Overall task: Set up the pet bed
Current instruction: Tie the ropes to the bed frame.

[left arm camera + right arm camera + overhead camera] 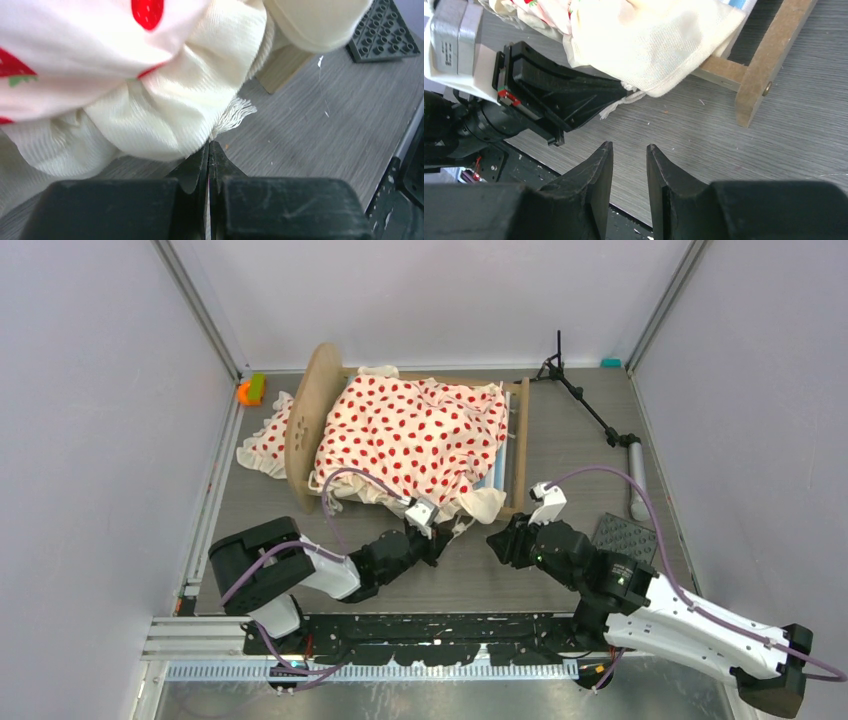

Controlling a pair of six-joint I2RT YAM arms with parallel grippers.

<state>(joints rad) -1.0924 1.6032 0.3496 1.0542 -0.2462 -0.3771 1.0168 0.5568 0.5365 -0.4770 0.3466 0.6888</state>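
Observation:
The pet bed has a rounded wooden end board [312, 420] standing on the left and a slatted foot frame [520, 445] on the right. Its red-dotted cream bedding [415, 435] is heaped over the frame, and a strip of striped mattress [500, 475] shows at the foot. A dotted piece [268, 445] lies outside the end board. My left gripper [440, 537] is shut at the near ruffle [165, 115], its tips [209, 145] pinching a tie cord with a frayed end [235, 109]. My right gripper [630, 146] hovers partly open over bare table near the bed's wooden corner post [756, 85], with nothing between its fingers.
A black tripod stand [580, 390] and a grey cylinder [637, 475] lie at the back right. A dark studded mat [625, 537] sits right of the bed and also shows in the left wrist view [382, 32]. An orange-green object [250, 390] rests at the back left.

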